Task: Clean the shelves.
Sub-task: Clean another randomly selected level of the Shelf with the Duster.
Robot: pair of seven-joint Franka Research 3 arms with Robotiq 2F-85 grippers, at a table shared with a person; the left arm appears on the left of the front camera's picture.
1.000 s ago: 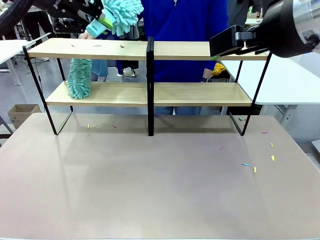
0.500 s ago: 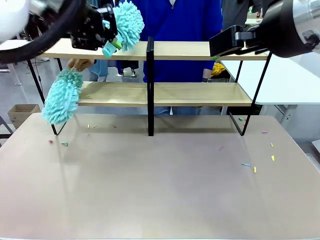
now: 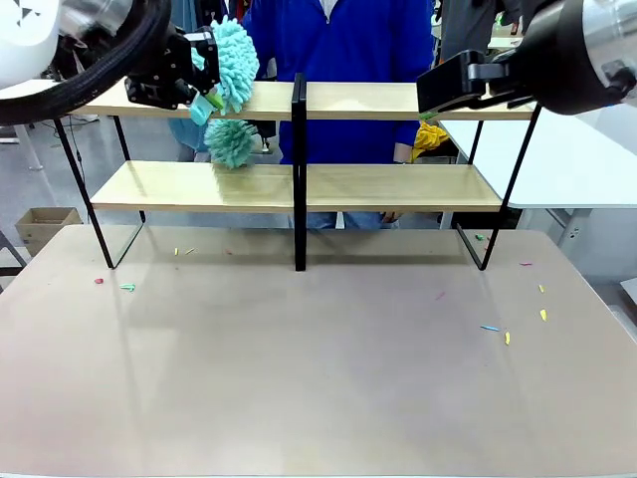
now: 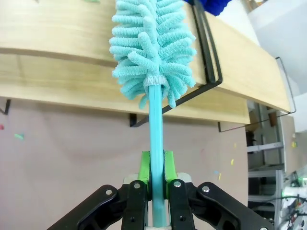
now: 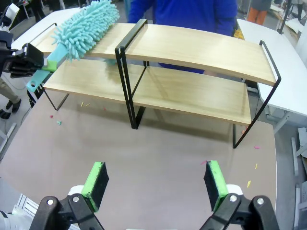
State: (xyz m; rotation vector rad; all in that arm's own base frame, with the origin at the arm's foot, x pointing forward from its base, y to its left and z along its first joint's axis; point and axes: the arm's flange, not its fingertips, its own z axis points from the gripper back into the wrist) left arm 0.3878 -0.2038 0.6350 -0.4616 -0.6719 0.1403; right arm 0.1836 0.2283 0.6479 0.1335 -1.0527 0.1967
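Note:
The shelves (image 3: 378, 187) stand at the table's far side, light-wood boards on a black frame with a central upright (image 3: 299, 169). My left gripper (image 4: 157, 165) is shut on the handle of a teal fluffy duster (image 4: 152, 45). Its head rests on the upper left board (image 3: 129, 100) near the upright, where the front view shows the duster (image 3: 229, 62). A second teal duster (image 3: 231, 142) touches the lower left board; its holder is hidden. My right gripper (image 5: 156, 184) hangs open above the table, facing the shelves (image 5: 192, 48).
A person in a blue top (image 3: 348, 45) stands behind the rack. Small coloured scraps (image 3: 127, 287) lie on the tabletop at left, more scraps (image 3: 493, 328) at right. A cardboard box (image 3: 42, 227) sits on the floor at left.
The second duster swept off the lower board's left end, then came back to its middle; scraps dropped onto the table at left. My left gripper lowered its duster onto the upper board.

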